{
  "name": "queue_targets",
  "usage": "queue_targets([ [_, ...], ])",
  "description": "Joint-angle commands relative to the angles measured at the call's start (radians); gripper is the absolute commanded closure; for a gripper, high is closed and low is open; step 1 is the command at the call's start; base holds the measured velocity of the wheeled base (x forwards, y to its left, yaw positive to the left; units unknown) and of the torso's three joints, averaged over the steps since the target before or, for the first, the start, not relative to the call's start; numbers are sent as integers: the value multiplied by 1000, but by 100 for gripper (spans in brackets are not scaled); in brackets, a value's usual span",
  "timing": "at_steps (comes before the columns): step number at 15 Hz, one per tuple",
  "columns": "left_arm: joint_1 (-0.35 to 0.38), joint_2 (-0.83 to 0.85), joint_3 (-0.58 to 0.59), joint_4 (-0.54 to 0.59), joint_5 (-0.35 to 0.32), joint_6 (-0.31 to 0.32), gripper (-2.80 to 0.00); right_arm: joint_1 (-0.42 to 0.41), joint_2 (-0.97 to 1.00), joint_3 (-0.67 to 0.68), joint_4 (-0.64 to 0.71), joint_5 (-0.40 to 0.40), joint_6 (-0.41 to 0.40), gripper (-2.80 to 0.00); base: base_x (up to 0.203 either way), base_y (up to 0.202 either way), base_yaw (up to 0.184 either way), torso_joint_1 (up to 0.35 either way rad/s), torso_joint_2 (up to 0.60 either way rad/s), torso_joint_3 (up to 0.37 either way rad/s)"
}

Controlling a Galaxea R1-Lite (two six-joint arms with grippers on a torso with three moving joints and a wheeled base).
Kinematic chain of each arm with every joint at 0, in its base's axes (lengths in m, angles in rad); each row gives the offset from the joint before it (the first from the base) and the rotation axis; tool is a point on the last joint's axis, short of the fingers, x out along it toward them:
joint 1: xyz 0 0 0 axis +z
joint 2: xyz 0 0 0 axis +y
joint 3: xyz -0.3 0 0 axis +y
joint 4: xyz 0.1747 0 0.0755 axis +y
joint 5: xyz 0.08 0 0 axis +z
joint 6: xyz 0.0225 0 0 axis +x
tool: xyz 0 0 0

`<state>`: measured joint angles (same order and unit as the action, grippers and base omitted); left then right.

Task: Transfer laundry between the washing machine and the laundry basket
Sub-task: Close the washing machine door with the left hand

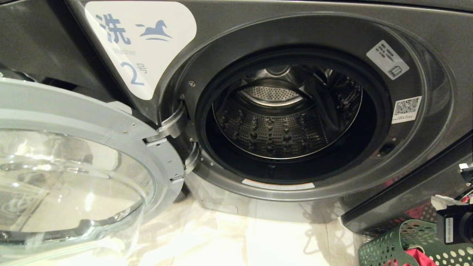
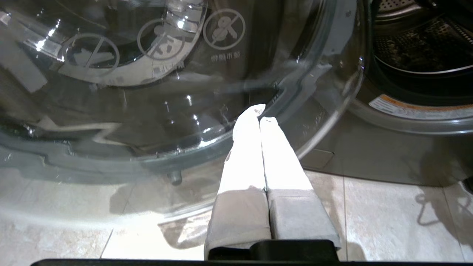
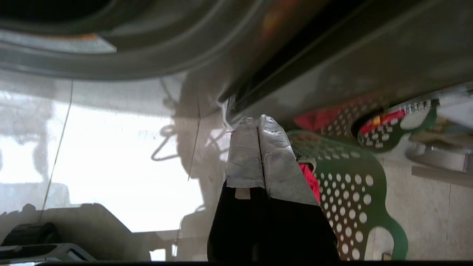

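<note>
The washing machine (image 1: 258,33), dark grey with a white label bearing a 2 (image 1: 136,40), stands with its round glass door (image 1: 74,166) swung open to the left. No laundry shows in its steel drum (image 1: 284,122). The green perforated laundry basket (image 1: 384,247) sits on the floor at the lower right, holding red-pink laundry (image 1: 417,256). My right gripper (image 3: 257,120) is shut and empty, low beside the basket (image 3: 351,184) near its rim, with the red cloth (image 3: 309,177) just past its fingers. My left gripper (image 2: 259,112) is shut and empty, parked close in front of the door glass (image 2: 147,111).
The open door fills the left side at gripper height. A second dark grey machine front (image 1: 406,195) adjoins on the right, right behind the basket. Pale tiled floor (image 1: 258,240) lies in front of the drum opening. Part of my right arm's camera housing (image 1: 454,225) shows at the right edge.
</note>
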<state>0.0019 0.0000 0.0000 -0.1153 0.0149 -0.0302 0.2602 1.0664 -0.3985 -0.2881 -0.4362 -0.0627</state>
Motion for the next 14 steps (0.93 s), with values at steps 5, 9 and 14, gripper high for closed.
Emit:
queue_targets([
  [5, 1, 0, 40, -1, 0, 0, 0, 0, -112, 93, 4, -3, -42, 0, -191, 0, 0, 1, 1, 0],
  [9, 1, 0, 40, -1, 0, 0, 0, -116, -187, 190, 3, 19, -31, 0, -193, 0, 2, 1, -1, 2],
  [14, 1, 0, 40, -1, 0, 0, 0, -199, -400, 309, 1, 62, -8, 0, -84, 0, 1, 0, -1, 3],
])
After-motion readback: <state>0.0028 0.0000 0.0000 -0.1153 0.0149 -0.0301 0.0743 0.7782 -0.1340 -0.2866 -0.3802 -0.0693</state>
